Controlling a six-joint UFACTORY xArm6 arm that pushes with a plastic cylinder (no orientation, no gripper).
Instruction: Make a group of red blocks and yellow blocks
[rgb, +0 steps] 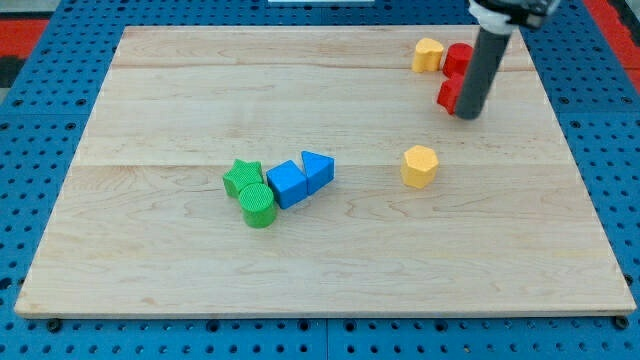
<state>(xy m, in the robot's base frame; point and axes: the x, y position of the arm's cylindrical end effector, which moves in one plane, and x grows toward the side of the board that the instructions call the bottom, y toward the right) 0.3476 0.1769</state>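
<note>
Near the view's top right, a yellow block (428, 54) sits beside a red block (459, 58). A second red block (448, 94) lies just below them, partly hidden by my rod. My tip (468, 114) rests on the board, touching the right side of this lower red block. A yellow hexagonal block (420, 166) lies alone toward the middle right, below and to the left of my tip.
A cluster sits left of centre: a green star (241, 177), a green cylinder (258, 204), a blue cube (287, 183) and a blue triangular block (318, 170). The wooden board (180, 100) lies on a blue pegboard (40, 150).
</note>
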